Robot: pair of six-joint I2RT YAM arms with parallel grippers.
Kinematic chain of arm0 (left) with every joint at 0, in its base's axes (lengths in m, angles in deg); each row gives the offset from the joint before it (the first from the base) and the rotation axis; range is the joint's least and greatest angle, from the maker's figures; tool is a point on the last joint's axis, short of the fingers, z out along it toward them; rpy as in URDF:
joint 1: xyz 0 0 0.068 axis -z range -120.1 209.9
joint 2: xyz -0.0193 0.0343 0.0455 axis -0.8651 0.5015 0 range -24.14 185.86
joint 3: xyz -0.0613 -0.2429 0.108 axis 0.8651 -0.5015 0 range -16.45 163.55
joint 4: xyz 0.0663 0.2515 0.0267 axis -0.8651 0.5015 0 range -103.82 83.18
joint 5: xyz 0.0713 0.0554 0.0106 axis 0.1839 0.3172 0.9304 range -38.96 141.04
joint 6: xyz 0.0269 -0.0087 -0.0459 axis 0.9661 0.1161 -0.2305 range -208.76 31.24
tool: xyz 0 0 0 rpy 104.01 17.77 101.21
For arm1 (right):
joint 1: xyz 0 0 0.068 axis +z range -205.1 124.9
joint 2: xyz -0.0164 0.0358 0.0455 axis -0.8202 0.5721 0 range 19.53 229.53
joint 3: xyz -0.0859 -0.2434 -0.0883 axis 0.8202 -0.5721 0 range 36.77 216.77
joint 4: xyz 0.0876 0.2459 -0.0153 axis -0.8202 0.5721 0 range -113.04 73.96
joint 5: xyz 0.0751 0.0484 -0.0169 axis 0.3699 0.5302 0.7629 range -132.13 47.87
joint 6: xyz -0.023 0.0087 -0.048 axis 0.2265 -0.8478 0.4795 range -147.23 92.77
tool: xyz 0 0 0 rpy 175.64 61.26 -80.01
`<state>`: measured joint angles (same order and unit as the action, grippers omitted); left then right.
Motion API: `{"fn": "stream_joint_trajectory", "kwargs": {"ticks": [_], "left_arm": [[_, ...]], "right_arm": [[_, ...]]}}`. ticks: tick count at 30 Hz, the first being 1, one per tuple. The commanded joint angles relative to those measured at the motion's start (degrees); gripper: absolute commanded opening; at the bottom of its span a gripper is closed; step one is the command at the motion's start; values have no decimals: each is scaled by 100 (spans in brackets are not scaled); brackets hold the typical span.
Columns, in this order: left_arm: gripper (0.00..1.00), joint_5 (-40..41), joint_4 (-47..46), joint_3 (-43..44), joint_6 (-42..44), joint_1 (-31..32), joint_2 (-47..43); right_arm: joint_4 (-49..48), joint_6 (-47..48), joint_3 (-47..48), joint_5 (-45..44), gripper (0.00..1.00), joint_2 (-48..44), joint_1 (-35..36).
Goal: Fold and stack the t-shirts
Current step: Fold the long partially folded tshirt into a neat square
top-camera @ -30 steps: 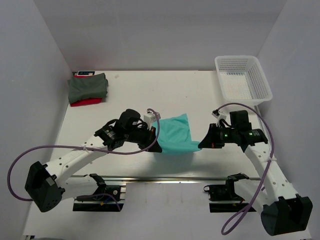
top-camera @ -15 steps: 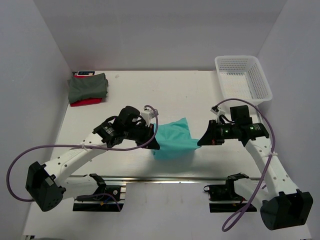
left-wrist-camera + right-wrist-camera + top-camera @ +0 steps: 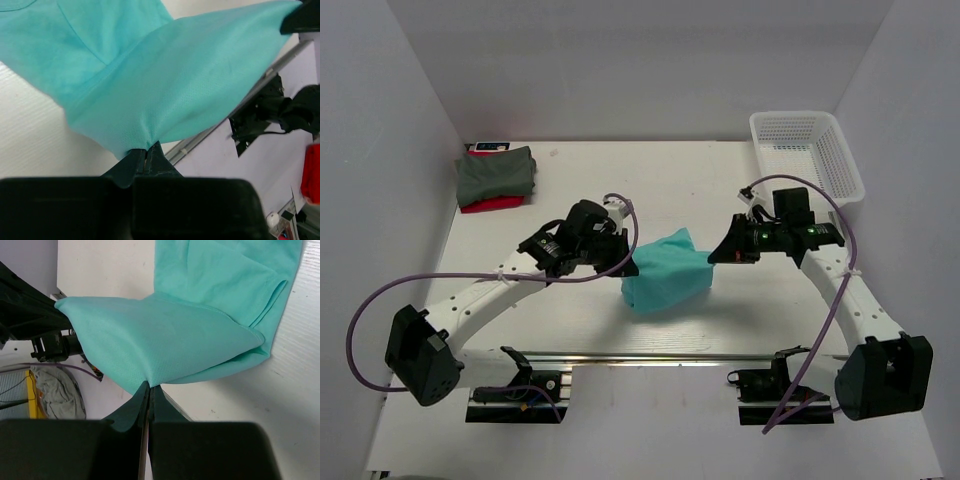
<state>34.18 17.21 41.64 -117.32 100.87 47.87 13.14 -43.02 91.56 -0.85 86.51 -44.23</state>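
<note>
Teal t-shirt (image 3: 665,280) was held up mid-worktop (image 3: 650,180), part draped on it. Left gripper (image 3: 145,155) was clamped on one edge and right gripper (image 3: 149,389) on the opposite edge. Grey-green shirt (image 3: 496,173) lay on red shirt (image 3: 490,205) in the far-left corner.

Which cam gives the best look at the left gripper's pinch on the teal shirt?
Left wrist: the left gripper is shut on a bunched corner of the teal shirt, seen close up. Top external shows the whole shirt strung up, but the pinch is hidden from above. Right wrist catches it only far off, at the cloth's tip.
</note>
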Motion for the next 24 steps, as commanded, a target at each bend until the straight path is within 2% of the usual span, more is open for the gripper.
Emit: {"fn": "stream_joint_trajectory", "kwargs": {"ticks": [1,11,16,24], "left_arm": [[0,271,-298,291,-45,-141,120],[0,508,-782,291,-150,-712,437],[0,342,-1107,344,-150,-933,849],[0,473,-1362,651,-203,-1389,1500]], "right_arm": [[-383,-117,322,-5,0,191,-41],[-894,-354,691,-164,0,1044,-59],[-1191,-451,1016,-85,0,1493,-77],[-1307,-512,1789,-15,0,2826,-120]]}}
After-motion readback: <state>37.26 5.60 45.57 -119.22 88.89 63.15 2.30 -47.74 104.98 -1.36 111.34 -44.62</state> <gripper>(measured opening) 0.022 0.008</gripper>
